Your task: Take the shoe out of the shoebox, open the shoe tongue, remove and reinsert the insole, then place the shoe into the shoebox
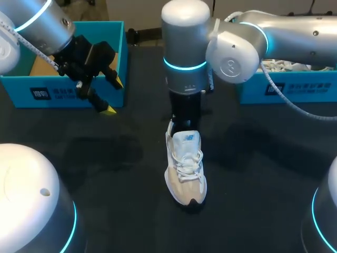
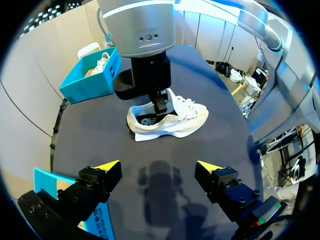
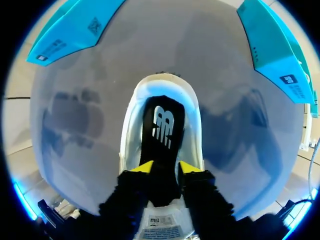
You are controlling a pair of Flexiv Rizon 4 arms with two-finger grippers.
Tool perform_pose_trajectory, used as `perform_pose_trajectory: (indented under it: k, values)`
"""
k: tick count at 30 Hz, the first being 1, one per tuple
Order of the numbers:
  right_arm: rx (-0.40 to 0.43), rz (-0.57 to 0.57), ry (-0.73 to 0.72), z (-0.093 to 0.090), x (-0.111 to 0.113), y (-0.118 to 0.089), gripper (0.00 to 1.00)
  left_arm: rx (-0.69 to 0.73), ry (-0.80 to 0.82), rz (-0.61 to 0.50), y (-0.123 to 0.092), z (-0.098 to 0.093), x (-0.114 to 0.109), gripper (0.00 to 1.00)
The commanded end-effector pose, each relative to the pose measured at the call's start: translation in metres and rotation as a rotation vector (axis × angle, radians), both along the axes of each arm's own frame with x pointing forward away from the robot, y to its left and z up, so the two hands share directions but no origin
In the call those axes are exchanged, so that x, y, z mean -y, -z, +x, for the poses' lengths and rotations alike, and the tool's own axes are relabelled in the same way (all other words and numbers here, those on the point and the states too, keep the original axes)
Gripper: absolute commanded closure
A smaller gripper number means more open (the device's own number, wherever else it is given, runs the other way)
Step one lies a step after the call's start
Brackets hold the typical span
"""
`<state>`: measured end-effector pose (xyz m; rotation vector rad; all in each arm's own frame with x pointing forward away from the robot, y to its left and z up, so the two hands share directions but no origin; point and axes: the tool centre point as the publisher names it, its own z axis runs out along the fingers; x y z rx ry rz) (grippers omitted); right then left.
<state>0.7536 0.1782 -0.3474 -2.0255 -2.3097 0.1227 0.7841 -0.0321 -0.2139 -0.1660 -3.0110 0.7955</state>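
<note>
The right gripper [image 3: 162, 167] is opening at the black insole [image 3: 162, 125] inside the white shoe [image 1: 185, 168] standing mid-table, while the left gripper [image 2: 159, 166] is hanging open near the shoebox [image 1: 63, 95]; with nothing bracing the shoe, pulling risks dragging it along.

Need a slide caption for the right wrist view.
Right hand opening at the black insole inside the white shoe, which stands on the dark table.

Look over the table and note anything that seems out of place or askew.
Nothing: the black insole seems to lie flat in the white shoe. The right arm's jaws are opening and do not grip it, and it looks flat there. The shoe itself stands upright on the table.
</note>
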Motion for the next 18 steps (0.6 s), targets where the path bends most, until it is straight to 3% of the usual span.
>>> perform_pose_trajectory:
  k: [1,18]
  values:
    - [0.005,0.014,0.002,-0.0033,0.0028,0.0023,0.0,0.002,-0.001,0.002,0.0,-0.0012,-0.0006,0.0]
    - [-0.028,-0.021,0.0,-0.0046,-0.006,0.0055,0.0,0.002,-0.001,0.002,0.0,-0.0012,-0.0006,0.0]
